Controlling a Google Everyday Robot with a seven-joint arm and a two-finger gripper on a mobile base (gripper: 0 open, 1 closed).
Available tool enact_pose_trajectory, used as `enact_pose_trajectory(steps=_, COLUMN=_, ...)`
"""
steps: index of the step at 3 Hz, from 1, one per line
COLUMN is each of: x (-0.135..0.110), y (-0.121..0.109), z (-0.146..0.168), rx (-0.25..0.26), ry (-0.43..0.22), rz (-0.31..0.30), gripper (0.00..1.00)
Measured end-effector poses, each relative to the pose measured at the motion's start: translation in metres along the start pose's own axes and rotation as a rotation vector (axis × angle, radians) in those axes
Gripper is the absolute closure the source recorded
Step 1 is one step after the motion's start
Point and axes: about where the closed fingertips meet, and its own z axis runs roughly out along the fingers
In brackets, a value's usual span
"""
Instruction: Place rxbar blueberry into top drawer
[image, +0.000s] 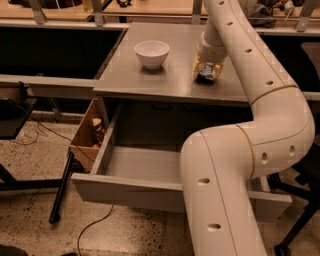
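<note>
Grey metal tabletop (150, 82) bears the small navy-wrapped rxbar blueberry (204, 76), directly beneath the cream gripper (207, 71); whether it pinches, I cannot tell. A loose hold could drop the bar short of the open grey top drawer (130, 192) below.

Dark rxbar blueberry (205, 76) sits on the table (150, 82) beneath the gripper (207, 74); top drawer (130, 192) stands open.

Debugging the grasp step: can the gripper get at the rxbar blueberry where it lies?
Likely yes. The gripper is down right at the rxbar blueberry on the grey table, and the white bowl stands well apart from it, so nothing looks to be in the way.
</note>
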Motion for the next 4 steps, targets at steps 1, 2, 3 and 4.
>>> enact_pose_trajectory(steps=1, x=-0.011, y=-0.005, z=-0.030, rx=0.013, ry=-0.070, rz=-0.051, gripper=1.00)
enact_pose_trajectory(steps=2, x=-0.018, y=-0.017, z=-0.073, rx=0.030, ry=-0.145, rz=-0.095, gripper=1.00)
enact_pose_trajectory(steps=3, x=-0.015, y=-0.028, z=-0.102, rx=0.027, ry=-0.174, rz=-0.119, gripper=1.00)
enact_pose_trajectory(steps=4, x=-0.007, y=-0.034, z=-0.120, rx=0.014, ry=-0.175, rz=-0.139, gripper=1.00)
